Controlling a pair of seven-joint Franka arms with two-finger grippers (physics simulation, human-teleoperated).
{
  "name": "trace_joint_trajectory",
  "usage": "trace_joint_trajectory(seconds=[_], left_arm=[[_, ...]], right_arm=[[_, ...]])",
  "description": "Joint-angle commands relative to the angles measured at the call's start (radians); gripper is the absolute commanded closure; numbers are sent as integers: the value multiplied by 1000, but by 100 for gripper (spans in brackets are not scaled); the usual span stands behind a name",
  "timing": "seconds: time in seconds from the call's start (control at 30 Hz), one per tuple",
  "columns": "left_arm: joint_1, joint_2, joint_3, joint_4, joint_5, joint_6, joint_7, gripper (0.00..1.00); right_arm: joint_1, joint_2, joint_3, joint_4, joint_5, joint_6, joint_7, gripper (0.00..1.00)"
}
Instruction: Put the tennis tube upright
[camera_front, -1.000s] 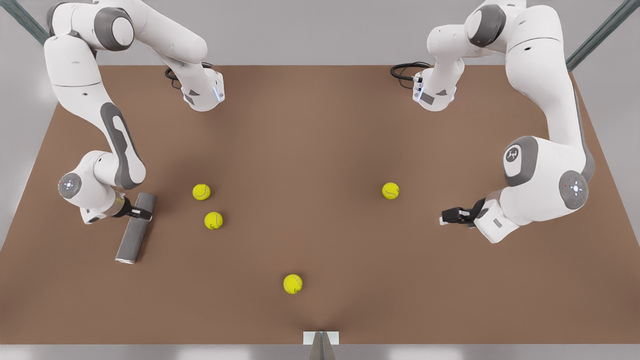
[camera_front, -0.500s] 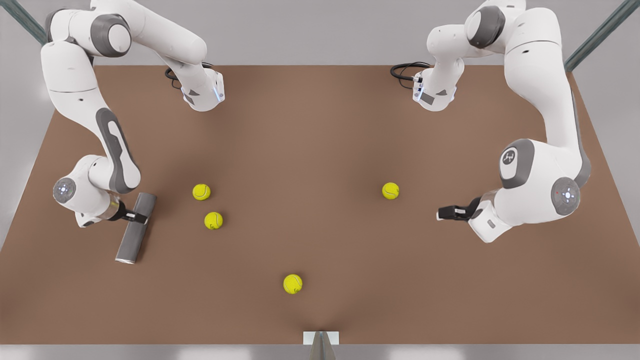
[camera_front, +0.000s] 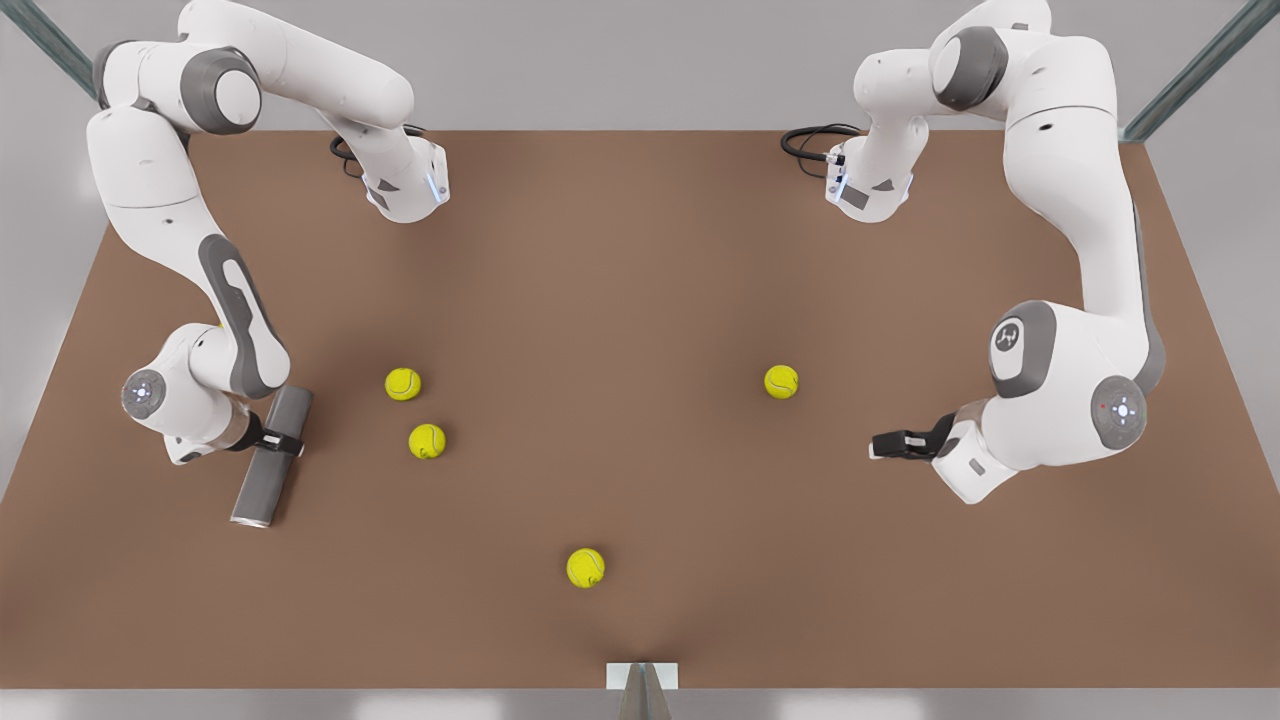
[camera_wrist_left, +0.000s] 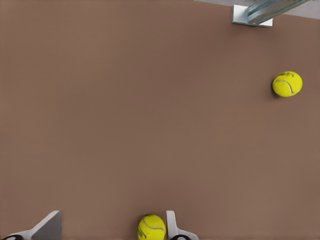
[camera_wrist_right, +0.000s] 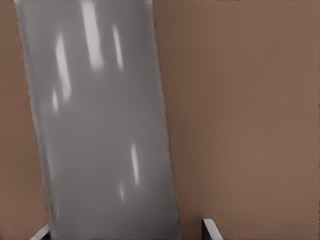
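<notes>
Tube (camera_front: 268, 457): grey cylinder lying flat on the table (camera_front: 640, 260), at the front view's left, its long axis slanting; the lighter rim is at the end nearest the camera. Not yet upright. Its ends give no look inside, so contents cannot be told.

Right gripper (camera_front: 283, 444): at the tube, across its upper third, fingers straddling the barrel from both sides. In the right wrist view the tube (camera_wrist_right: 100, 125) runs between the two fingertips (camera_wrist_right: 210, 230), which stand apart with a gap showing on one side; judged spread around the tube, not yet squeezing it.

Reason for grip point: taking the tube off-centre, towards the far end, would probably let the rimmed end swing down as a foot when the arm lifts and rotates.

Left gripper (camera_front: 888, 446): at the front view's right, well above bare table, well apart from the tube. Fingers apart and holding nothing; in the left wrist view a ball (camera_wrist_left: 152, 227) sits between its fingertips (camera_wrist_left: 172, 225) without being pinched. This arm waits.

Balls: five yellow-green ones loose on the table, none in any container. Two (camera_front: 403, 384) lie near the tube, one (camera_front: 781, 381) is near the left gripper, one (camera_front: 586, 567) is towards the front edge, one is almost wholly hidden behind the right arm.

Risk: smooth round wall may slip or roll in a two-finger pinch; the near pair of balls could obstruct the tube's swing.

Stage: grasp forming; close, lift, tilt and set-down all remain.
</notes>
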Motion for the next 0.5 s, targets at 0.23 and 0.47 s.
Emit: trace_joint_trajectory(seconds=[0.23, 0.47], left_arm=[[0, 5, 0, 0, 0, 2, 0, 1], [0, 5, 0, 0, 0, 2, 0, 1]], right_arm=[[12, 2, 0, -2, -22, 13, -8, 13], [14, 2, 0, -3, -22, 13, -17, 18]])
